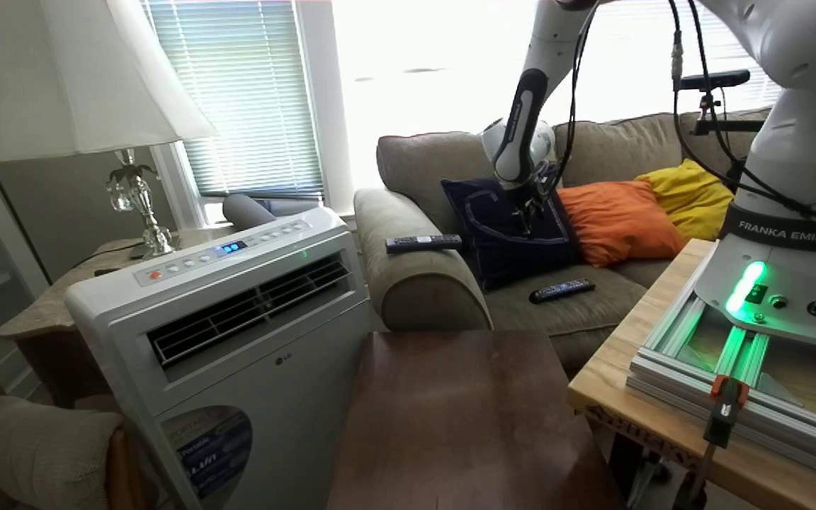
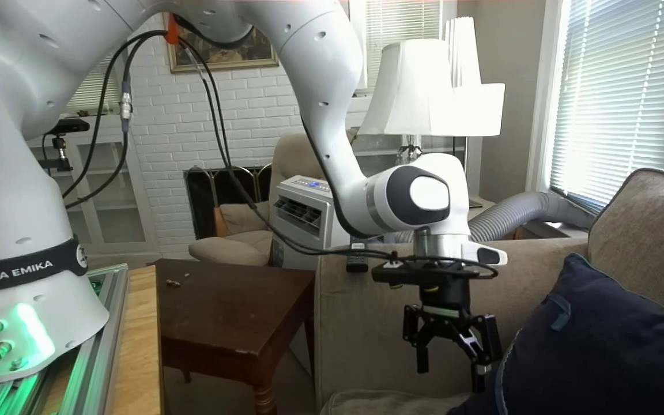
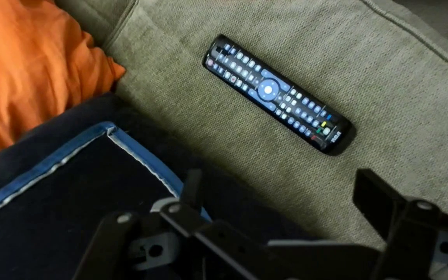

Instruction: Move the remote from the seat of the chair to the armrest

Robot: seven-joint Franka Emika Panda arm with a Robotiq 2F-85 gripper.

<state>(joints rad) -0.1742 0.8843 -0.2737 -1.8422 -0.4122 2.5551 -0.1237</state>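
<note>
Well to the left of the rolled armrest (image 1: 418, 275) on the beige couch (image 1: 443, 159), a white-shaded table lamp (image 1: 89, 85) stood on a side table (image 1: 47, 308). Nearer the armrest came an LG portable air conditioner (image 1: 266, 382) (its small display (image 1: 231, 247) glowed blue at me), and just in front of the armrest was a brown wooden table (image 1: 465, 425). On top of the armrest lay a dark remote control (image 1: 423, 244).

Just right of the armrest, a navy throw pillow (image 1: 500, 248) leaned against the couch back. The gripper (image 2: 451, 369) hung on the seat side of the armrest, pointing down near that pillow, its two fingers (image 2: 422, 358) spread wide; whether one brushed the cloth I couldn't tell from where I stood. Lower, also right of the armrest, an RCA remote control (image 3: 279, 94) lay buttons up on the seat cushion (image 3: 383, 77), apart from the navy pillow. Farther right of the armrest an orange throw pillow (image 1: 620, 223) sat next to a yellow throw pillow (image 1: 691, 198). Rightmost, well away from the armrest, the Franka Emika arm (image 1: 790, 142) stood on a wooden worktop (image 1: 633, 333), a green light (image 1: 745, 287) shining at its base.
</note>
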